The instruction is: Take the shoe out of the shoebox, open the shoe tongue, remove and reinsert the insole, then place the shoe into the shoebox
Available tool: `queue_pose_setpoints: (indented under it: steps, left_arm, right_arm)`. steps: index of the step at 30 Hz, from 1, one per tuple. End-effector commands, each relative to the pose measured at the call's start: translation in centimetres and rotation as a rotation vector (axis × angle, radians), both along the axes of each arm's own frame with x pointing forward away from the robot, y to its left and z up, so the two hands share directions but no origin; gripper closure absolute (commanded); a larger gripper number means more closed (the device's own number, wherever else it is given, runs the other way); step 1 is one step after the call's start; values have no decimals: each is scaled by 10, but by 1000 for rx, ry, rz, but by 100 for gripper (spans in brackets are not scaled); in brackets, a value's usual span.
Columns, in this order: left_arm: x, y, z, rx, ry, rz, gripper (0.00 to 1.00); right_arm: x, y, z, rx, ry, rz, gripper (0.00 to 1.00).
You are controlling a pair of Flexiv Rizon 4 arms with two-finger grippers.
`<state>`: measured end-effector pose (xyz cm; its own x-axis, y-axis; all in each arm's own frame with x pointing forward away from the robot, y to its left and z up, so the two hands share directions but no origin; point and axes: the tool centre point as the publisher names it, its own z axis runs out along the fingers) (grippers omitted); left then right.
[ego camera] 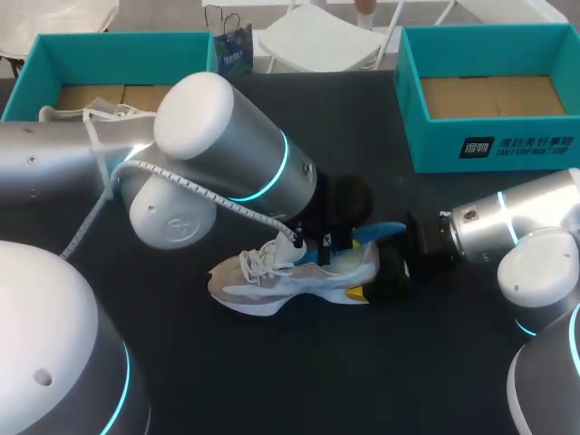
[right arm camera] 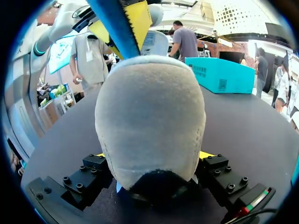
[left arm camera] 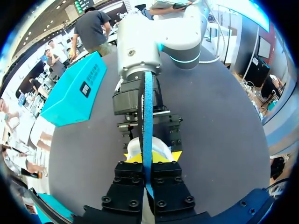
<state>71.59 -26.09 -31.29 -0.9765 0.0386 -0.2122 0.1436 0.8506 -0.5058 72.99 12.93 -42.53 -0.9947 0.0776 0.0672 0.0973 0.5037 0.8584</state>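
A white sneaker stands upright on the dark table, toe toward my left. My right gripper comes in from the right and grips its heel. In the right wrist view the grey heel fills the gap between both fingers of the right gripper. The blue insole sticks up out of the shoe's opening. My left gripper is shut on the insole, seen edge-on between its yellow tips. The left arm's bulk hides part of the shoe in the head view.
Two teal shoeboxes stand at the back: one at the left with something white by its front edge, one at the right showing a bare cardboard floor. White cable runs along my left arm.
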Motion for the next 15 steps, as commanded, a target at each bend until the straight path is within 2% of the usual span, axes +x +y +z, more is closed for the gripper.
queue_pose_setpoints:
  steps: [1,8,10,15]
  left_arm:
    - [1,-2,2,0,6,-2,100]
    - [-4,2,32,-68,36,-4,100]
    - [-4,1,48,-114,102,-29,100]
    - [-13,-1,86,-158,162,-23,100]
  right_arm:
    - [0,4,-5,-2,1,0,100]
    - [0,4,-5,-2,1,0,100]
    - [0,4,-5,-2,1,0,100]
    - [0,4,-5,-2,1,0,100]
